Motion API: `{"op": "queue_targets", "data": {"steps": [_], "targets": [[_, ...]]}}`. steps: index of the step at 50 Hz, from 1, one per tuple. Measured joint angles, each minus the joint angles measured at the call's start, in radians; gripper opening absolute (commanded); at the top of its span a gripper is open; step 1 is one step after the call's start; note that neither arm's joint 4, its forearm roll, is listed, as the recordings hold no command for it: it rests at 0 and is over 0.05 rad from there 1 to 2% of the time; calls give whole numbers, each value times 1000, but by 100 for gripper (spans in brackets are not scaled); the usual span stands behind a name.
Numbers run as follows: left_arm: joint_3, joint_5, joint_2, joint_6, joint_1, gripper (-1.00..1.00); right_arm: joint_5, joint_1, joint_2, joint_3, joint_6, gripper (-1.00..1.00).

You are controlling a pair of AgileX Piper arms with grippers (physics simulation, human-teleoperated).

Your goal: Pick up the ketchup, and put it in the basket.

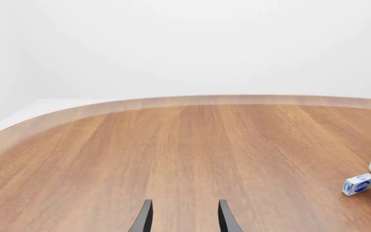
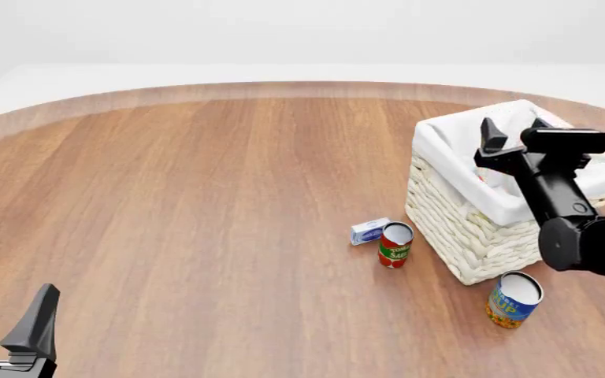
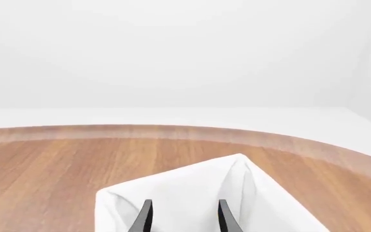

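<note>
Your right gripper (image 2: 510, 135) hangs over the whitish wicker basket with white cloth liner (image 2: 460, 236), fingers parted, empty; a red sliver inside (likely the ketchup bottle (image 2: 481, 178)); left gripper (image 2: 6, 303) parted, low.

- The whitish woven wicker basket with white cloth liner (image 2: 460, 236) blocks the table's right side.
- A red-and-green can (image 2: 394, 245) and small blue-white box (image 2: 370, 231) stand just beside its left wall.
- A blue-and-orange can (image 2: 514, 299) stands near its front corner.
- The brown wooden table (image 2: 176, 213) left of these lies open.
</note>
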Motion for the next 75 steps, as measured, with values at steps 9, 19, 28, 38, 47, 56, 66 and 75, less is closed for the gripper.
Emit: {"op": "queue_targets", "data": {"steps": [9, 19, 28, 38, 47, 56, 66, 75], "targets": [[0, 0, 0, 0, 0, 100, -7, 0, -1, 5, 5, 100], [0, 0, 0, 0, 0, 100, -13, 1, -10, 12, 12, 100], [0, 0, 0, 0, 0, 100, -21, 7, -21, 19, 20, 100], [0, 0, 0, 0, 0, 100, -31, 17, -33, 27, 30, 100], [0, 0, 0, 0, 0, 100, -48, 46, -48, 33, 50, 100], [0, 0, 0, 0, 0, 100, -59, 86, -58, 28, 69, 100], [0, 0, 0, 0, 0, 100, -67, 127, -46, 11, 83, 100], [0, 0, 0, 0, 0, 100, -71, 147, -36, 0, 91, 100]]}}
